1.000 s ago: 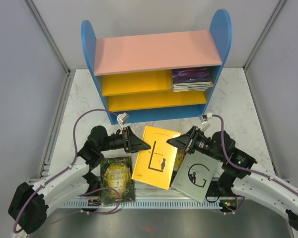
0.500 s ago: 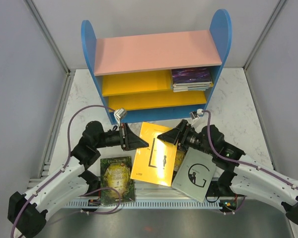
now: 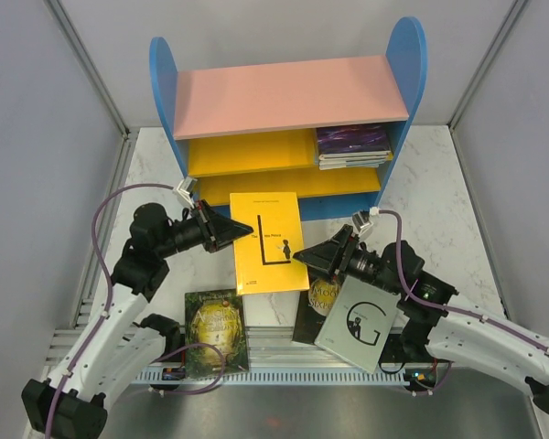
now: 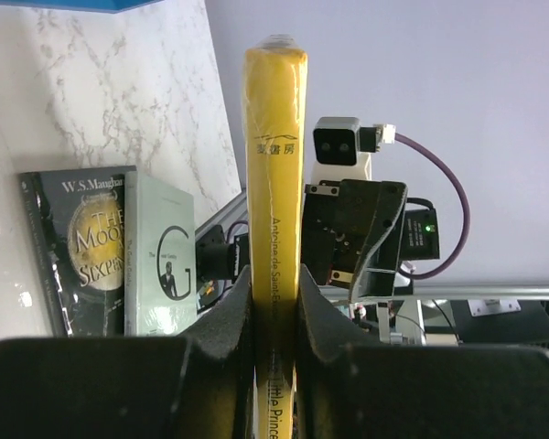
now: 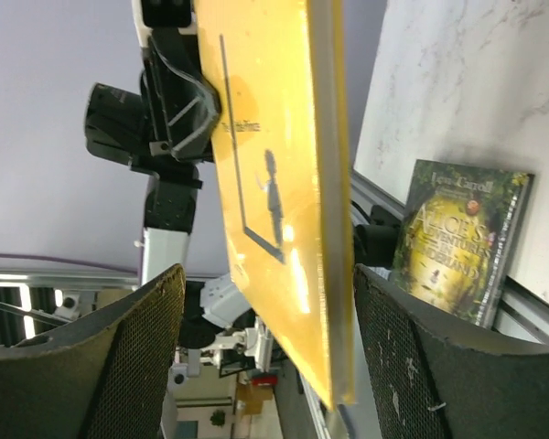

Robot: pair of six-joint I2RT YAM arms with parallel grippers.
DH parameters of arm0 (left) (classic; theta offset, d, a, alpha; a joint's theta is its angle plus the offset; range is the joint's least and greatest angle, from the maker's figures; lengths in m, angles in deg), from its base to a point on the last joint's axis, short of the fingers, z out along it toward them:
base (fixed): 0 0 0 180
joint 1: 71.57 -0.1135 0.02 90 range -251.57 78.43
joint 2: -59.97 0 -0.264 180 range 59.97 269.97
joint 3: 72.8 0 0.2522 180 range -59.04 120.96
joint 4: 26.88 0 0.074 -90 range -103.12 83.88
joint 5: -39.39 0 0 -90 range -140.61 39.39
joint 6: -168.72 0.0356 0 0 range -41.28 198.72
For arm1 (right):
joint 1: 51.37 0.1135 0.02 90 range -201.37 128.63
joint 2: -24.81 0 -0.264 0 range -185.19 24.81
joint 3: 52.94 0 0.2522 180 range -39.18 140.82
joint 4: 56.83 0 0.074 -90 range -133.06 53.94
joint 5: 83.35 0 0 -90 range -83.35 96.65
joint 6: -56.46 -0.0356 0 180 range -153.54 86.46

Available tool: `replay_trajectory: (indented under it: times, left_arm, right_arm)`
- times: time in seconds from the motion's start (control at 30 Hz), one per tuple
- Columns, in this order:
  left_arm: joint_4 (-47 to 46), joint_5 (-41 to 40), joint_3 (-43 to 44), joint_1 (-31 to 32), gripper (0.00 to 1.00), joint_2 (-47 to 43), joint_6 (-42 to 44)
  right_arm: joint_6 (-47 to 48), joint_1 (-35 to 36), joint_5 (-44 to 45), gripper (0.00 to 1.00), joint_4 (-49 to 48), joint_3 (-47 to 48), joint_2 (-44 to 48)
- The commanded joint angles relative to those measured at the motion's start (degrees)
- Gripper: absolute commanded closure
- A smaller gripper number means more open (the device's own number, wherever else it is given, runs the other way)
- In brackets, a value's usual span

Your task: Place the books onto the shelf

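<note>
The left tool (image 3: 243, 230) clamps our yellow book (image 3: 270, 247) alone, right tool (image 3: 303, 254) apart, so we fear it pivoting into the shelf (image 3: 284, 96).

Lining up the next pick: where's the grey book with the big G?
Top view: the grey book lies right of centre at the near edge of the table, overlapping the black book on its left.

The yellow book (image 3: 268, 242) has a glossy paper cover; the table (image 3: 439, 192) looks like smooth white marble.
</note>
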Motion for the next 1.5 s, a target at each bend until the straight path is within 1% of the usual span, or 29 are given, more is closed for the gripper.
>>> replay_trajectory:
  times: [0.0, 0.1, 0.17, 0.37, 0.4, 0.53, 0.57, 0.7, 0.8, 0.9, 0.93, 1.0, 1.03, 1.1, 1.13, 1.2, 1.23, 1.27, 1.3, 1.37, 1.4, 1.43, 1.47]
  left_arm:
    - [-0.5, -2.3, 0.7, -0.8, 0.98, -3.4, 0.4]
    - [0.1, -4.2, 0.4, -1.1, 0.98, -4.2, -0.1]
    - [0.0, -4.6, 0.6, -1.1, 0.98, -4.1, -0.5]
    - [-0.1, -5.6, 1.0, -1.3, 0.98, -4.0, -0.5]
    - [0.1, -5.5, 1.3, -1.5, 0.98, -3.9, -0.2]
    - [4.3, -5.6, 4.3, -3.0, 0.98, -3.3, 3.2]
    - [5.5, -5.5, 4.6, -3.2, 0.98, -3.3, 4.6]
    - [6.0, -5.1, 4.6, -4.0, 0.98, -3.3, 5.3]
    - [6.2, -5.6, 4.2, -4.1, 0.98, -3.3, 5.3]
    - [6.7, -6.0, 4.6, -4.4, 0.98, -2.9, 5.5]
    - [6.9, -6.1, 4.8, -4.5, 0.98, -2.7, 5.7]
    - [7.3, -6.3, 5.1, -4.5, 0.98, -2.4, 6.1]
    - [8.2, -6.3, 5.5, -4.6, 0.98, -2.1, 6.3]
    - [10.1, -6.1, 6.4, -4.6, 0.97, -1.0, 8.2]
    - [13.1, -6.0, 7.9, -4.7, 0.92, -0.4, 10.3]
    - [16.0, -5.8, 9.5, -4.7, 0.80, 0.5, 12.7]
    - [17.9, -6.1, 11.0, -4.7, 0.68, 0.6, 14.9]
    - [20.0, -6.9, 11.5, -4.7, 0.63, 0.5, 15.8]
    - [21.4, -7.4, 12.0, -4.8, 0.51, 0.1, 16.5]
    - [24.5, -8.7, 13.9, -4.8, 0.40, -0.7, 18.5]
    - [25.4, -8.8, 14.4, -4.9, 0.32, -0.9, 19.2]
    - [27.7, -9.1, 15.9, -4.9, 0.29, -1.0, 20.5]
    - [27.7, -9.1, 16.6, -4.9, 0.26, -0.9, 21.2]
  right_arm:
    - [-3.7, 0.7, 2.2, 0.23, -8.2, 1.1, -1.2]
    - [-3.0, 1.7, 1.8, 0.26, -8.9, 4.1, -4.1]
    - [-3.4, 2.6, 1.1, 0.28, -11.2, 5.1, -5.4]
    - [-4.3, 6.3, 2.6, 0.36, -16.3, 5.9, -8.7]
    - [-4.0, 6.8, 3.1, 0.38, -16.2, 6.1, -9.0]
    - [-4.1, 8.2, 4.2, 0.56, -15.7, 6.3, -8.3]
    - [-4.0, 8.2, 4.2, 0.58, -15.5, 6.2, -8.0]
    - [-4.5, 8.9, 4.2, 0.60, -15.2, 5.9, -6.8]
    - [-4.6, 9.5, 3.7, 0.60, -16.8, 6.3, -7.8]
    - [-4.4, 9.9, 3.6, 0.72, -17.9, 7.3, -9.2]
    - [-4.3, 9.8, 3.8, 0.83, -18.3, 7.6, -9.5]
    - [-4.0, 9.8, 4.5, 0.93, -19.5, 8.3, -10.3]
    - [-3.9, 9.8, 4.9, 1.00, -19.7, 8.7, -10.7]
    - [-2.9, 9.8, 6.4, 1.00, -18.7, 10.8, -11.6]
    - [-2.5, 9.8, 6.8, 1.00, -18.2, 12.6, -12.0]
    - [-0.6, 9.8, 8.4, 1.00, -15.6, 15.0, -13.2]
    - [0.2, 9.8, 8.4, 1.00, -14.5, 16.4, -13.8]
    - [1.2, 9.8, 8.4, 1.00, -13.4, 19.5, -15.3]
    - [2.1, 9.6, 9.5, 1.00, -11.4, 21.2, -16.3]
    - [4.5, 9.1, 8.8, 1.00, -10.2, 25.8, -19.4]
    - [4.9, 8.4, 7.2, 1.00, -9.5, 27.2, -20.5]
    - [5.5, 8.0, 6.6, 1.00, -9.3, 29.3, -22.2]
    - [5.6, 7.4, 6.2, 1.00, -9.1, 30.1, -22.9]
